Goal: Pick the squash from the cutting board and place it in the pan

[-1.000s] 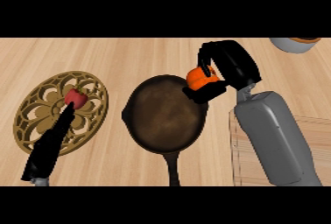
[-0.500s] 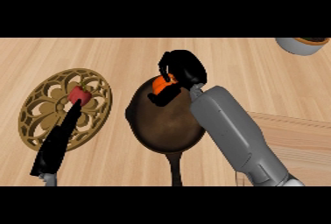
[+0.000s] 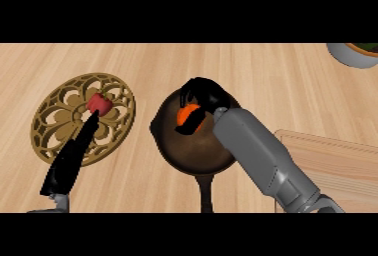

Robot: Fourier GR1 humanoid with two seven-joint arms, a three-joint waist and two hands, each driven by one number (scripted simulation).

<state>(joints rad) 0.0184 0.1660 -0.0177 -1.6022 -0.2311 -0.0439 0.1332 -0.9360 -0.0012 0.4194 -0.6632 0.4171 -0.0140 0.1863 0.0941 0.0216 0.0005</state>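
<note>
The squash point(image 3: 188, 117), orange, sits inside the curled fingers of the right hand point(image 3: 201, 98), which now hangs over the dark pan point(image 3: 193, 150) rather than beside its right rim as a second ago; the forearm has swung leftward with it; the cutting board point(image 3: 339, 170) lies nearer the front, to the hand's right; the left hand point(image 3: 72, 159), fingers straight, rests across a gold openwork trivet point(image 3: 66, 117) bearing a red item point(image 3: 100, 103); a bowl point(image 3: 353, 54) shows far right; no writing is legible.

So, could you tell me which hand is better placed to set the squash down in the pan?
The right hand: it already holds the squash over the pan. The left hand is over the trivet.
</note>
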